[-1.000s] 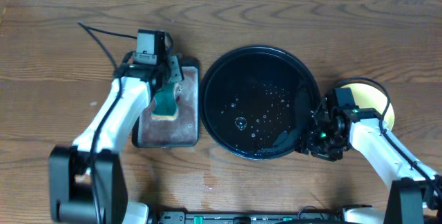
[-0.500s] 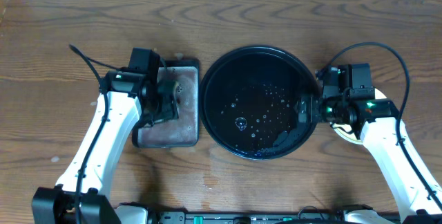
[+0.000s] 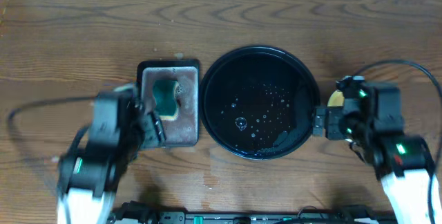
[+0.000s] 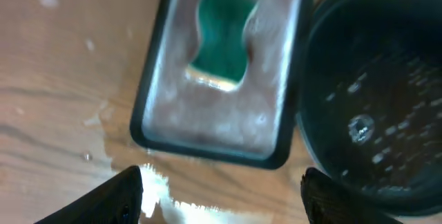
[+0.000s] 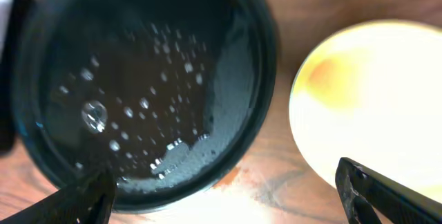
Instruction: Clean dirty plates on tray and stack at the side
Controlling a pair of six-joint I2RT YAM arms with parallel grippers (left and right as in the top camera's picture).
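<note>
As only water drops (image 3: 262,117) are seen in the black tray (image 3: 221,79) and the pale yellow plate (image 5: 373,99) lies on the table (image 3: 276,10) just beside it, the left fingers (image 4: 117,196) and right fingers (image 5: 387,196), spread and empty, should be lifted up and away.

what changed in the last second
The left gripper came off the sponge and pulled back from the grey tray, jaws open. The right gripper backed away from the black tray, also open. The sponge remains on the grey tray; both trays and the yellow plate beside the black tray stayed put.
</note>
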